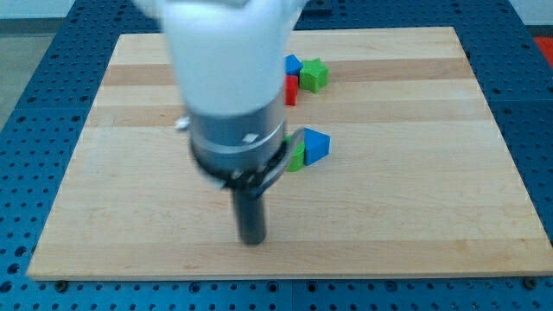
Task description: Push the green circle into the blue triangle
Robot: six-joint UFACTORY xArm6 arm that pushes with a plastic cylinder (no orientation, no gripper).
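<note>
Just to the view's right of the arm's big body, the green circle [296, 159] is half hidden, touching the blue triangle [316, 145]. The rod has no pincer; my tip [251, 241] rests on the worktop [415, 199] below them. Farther up sit red [291, 89], blue [293, 65] and green [314, 75] blocks.

Wooden board [415, 216], blue triangle [316, 144], green circle [297, 158], green star [314, 75]
</note>
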